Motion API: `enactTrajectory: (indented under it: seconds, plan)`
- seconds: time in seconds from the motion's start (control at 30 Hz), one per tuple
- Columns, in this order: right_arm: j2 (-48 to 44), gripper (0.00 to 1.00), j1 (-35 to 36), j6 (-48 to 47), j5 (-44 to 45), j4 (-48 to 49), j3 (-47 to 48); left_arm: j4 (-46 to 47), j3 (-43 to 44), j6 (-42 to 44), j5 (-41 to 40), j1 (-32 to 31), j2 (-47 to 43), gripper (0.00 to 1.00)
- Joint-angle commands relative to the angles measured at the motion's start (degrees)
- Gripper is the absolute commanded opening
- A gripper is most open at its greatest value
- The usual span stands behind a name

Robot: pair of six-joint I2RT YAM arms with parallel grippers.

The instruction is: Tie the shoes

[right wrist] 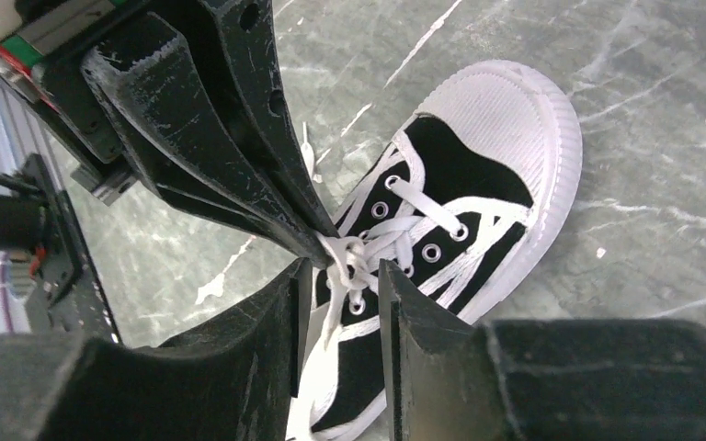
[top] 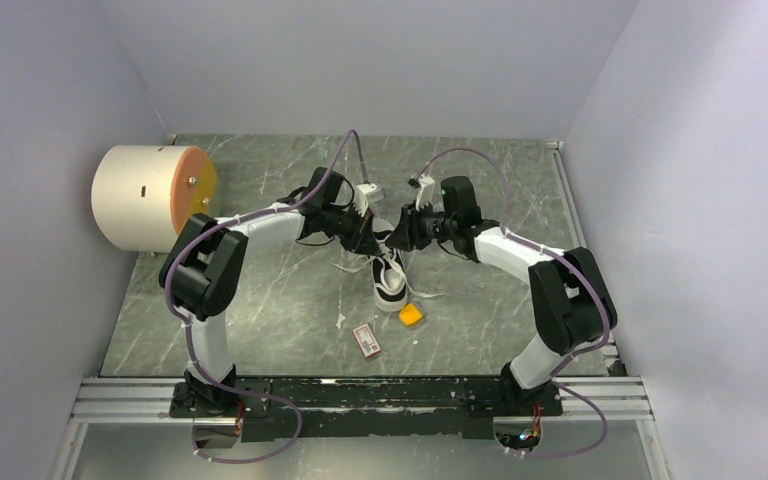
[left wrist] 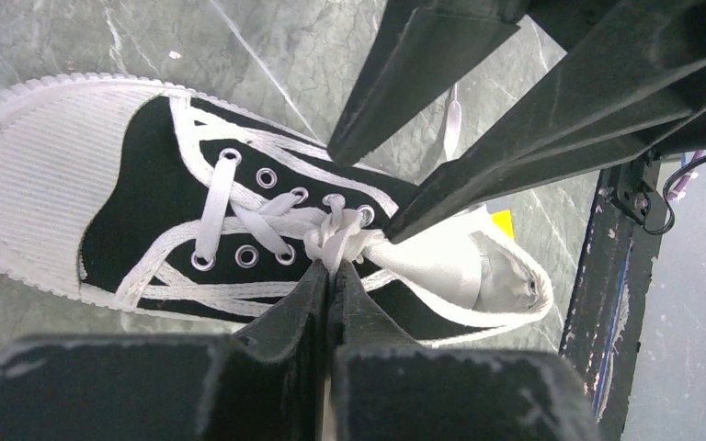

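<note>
From above, the shoe [top: 390,285] lies near the middle of the table [top: 260,320] with its heel end towards the arm bases. An orange block [top: 411,314] sits just beside the heel, and a small card [top: 367,339] lies a little nearer the bases. The left gripper [top: 371,239] and right gripper [top: 399,239] meet over the front half of the shoe. They are close together because both are working the same short stretch of lace.

In the left wrist view, the left gripper's fingers are pressed tight together, with their tips at the bunched knot in the laces [left wrist: 335,237] by the top eyelets. They appear to pinch a strand there, though the contact is too crowded to be sure. Clamping at that spot would keep the knot from slackening. The right gripper's two fingers come in from the opposite side and are spread apart. One tip is at the knot and the other is over the shoe's edge.

In the right wrist view, the right gripper's fingers stand parted, and a loose strand of lace runs down between them, unpinched. The other gripper's closed tip meets the knot just ahead. My reading is that one side anchors the knot while the other is free to take a fresh hold.
</note>
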Motion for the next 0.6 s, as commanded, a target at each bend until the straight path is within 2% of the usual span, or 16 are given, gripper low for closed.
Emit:
enactTrajectory:
  seconds: [0.0,0.23,0.37,0.43,0.53,0.57]
  plan:
    - [2.8,0.37,0.0,-8.3,-3.1,-0.7,2.0,0.3,1.7,0.9,0.5,-0.2,-0.1,0.05]
    - [6.2,0.35,1.0,-9.0,-5.0,-0.6,4.3,0.9,1.3,0.1,0.8,0.0,-0.4,0.05]
    - [6.8,0.3,1.1,-8.4,-3.8,0.6,4.0,0.7,1.5,0.2,0.8,0.1,-0.6,0.05]
    - [6.7,0.23,1.1,-8.1,-3.5,1.4,3.9,0.7,1.5,0.0,0.8,0.3,-0.7,0.05]
    - [6.2,0.0,1.0,-7.8,-2.9,0.4,4.5,2.3,0.7,-1.5,0.9,0.8,-1.0,0.05]
    - [5.5,0.0,0.9,-7.6,-2.4,0.1,4.3,2.9,0.5,-2.1,0.5,0.9,-1.2,0.05]
